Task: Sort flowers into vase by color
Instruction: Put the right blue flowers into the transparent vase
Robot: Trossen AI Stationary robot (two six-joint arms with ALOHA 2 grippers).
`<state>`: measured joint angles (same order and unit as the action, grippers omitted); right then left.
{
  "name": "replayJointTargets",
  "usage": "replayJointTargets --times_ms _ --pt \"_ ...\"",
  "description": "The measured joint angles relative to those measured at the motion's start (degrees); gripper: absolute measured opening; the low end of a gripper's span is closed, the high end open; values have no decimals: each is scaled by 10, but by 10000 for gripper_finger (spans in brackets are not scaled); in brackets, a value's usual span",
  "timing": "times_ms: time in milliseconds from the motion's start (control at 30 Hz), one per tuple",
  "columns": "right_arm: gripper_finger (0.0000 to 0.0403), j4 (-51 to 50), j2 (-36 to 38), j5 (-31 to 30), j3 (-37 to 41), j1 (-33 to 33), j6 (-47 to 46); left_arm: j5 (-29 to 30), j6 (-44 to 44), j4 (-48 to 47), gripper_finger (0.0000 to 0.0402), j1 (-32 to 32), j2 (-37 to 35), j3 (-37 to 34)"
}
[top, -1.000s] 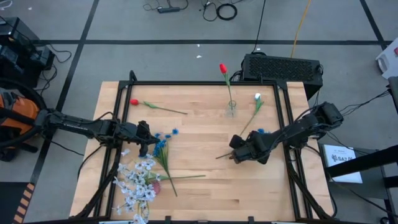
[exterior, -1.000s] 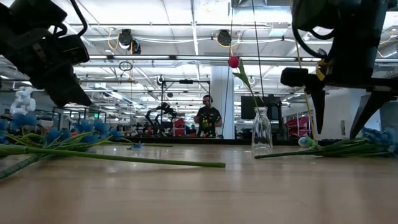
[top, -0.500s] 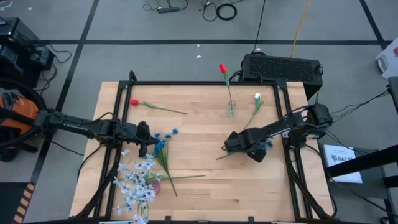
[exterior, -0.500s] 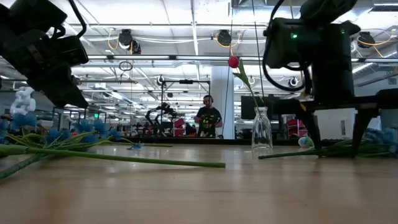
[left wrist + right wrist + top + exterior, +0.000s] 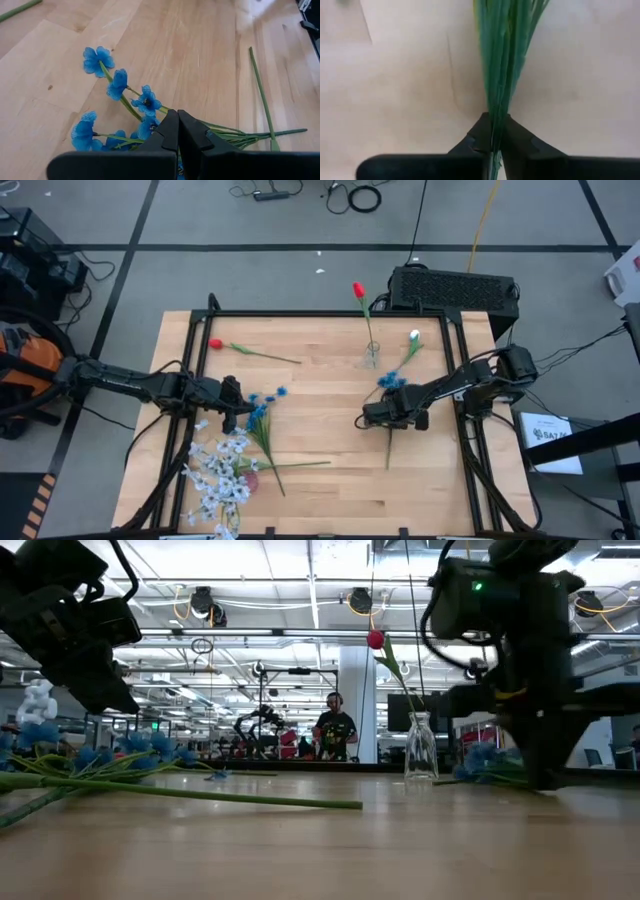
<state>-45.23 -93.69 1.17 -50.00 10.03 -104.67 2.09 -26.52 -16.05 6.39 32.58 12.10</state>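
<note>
A clear vase [image 5: 372,358] at the far middle holds one red flower [image 5: 358,288]. My right gripper [image 5: 386,418] is shut on a blue flower [image 5: 390,381], whose stem end [image 5: 388,462] points toward the near edge. A white bud flower [image 5: 413,337] lies right of the vase. A red bud flower [image 5: 215,344] lies at the far left. My left gripper [image 5: 240,413] hovers shut just above a bunch of blue flowers [image 5: 262,406] and touches nothing. Pale white-lavender clusters [image 5: 220,470] lie at the near left. My right gripper pinches the blue flower's bundle of green stems [image 5: 493,114] between its two fingers, about midway along. The fingers come from above, one on either side of the stems. The blue head [image 5: 480,760] sits low beside the gripper; whether it rests on the table I cannot tell.
A black frame rail [image 5: 330,314] runs around the wooden table [image 5: 320,490]. A black box [image 5: 455,288] stands beyond the far right corner. Bare wood lies in the middle and near right. A person [image 5: 334,728] stands far behind the table.
My right gripper has come down and shut on the blue flower's stems. The flower has turned about: its head has swung from the right toward the far side, and its stem end now points at the near edge.
</note>
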Motion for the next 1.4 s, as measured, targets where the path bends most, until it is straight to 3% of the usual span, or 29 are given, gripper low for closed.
replayJointTargets --times_ms 133,233,500,600,733,867,967,1033,1267,1333,1400 --pt "7 -21 25 -2 0 11 9 0 -1 0 4 0 0 0" --pt "5 -20 69 -47 0 32 -3 0 -1 0 4 0 0 0" --pt "5 -58 203 -385 -2 50 86 7 -1 0 4 0 0 0" --pt "5 -58 240 -468 -2 21 150 23 -1 0 4 0 0 0" --pt "5 -8 282 -523 -2 -33 337 42 0 1 4 0 0 0" --pt "4 93 324 -486 -2 -115 557 74 0 14 4 0 0 0" --pt "2 208 361 -391 25 -201 715 102 0 23 4 0 0 0" --pt "2 310 389 -298 62 -263 796 116 0 24 4 0 0 0" --pt "1 679 437 -51 211 -401 909 127 -1 23 4 0 0 0" --pt "1 752 426 -16 234 -421 918 127 -1 23 4 0 0 0" --pt "1 758 412 -7 247 -436 919 127 -1 23 4 0 0 0"
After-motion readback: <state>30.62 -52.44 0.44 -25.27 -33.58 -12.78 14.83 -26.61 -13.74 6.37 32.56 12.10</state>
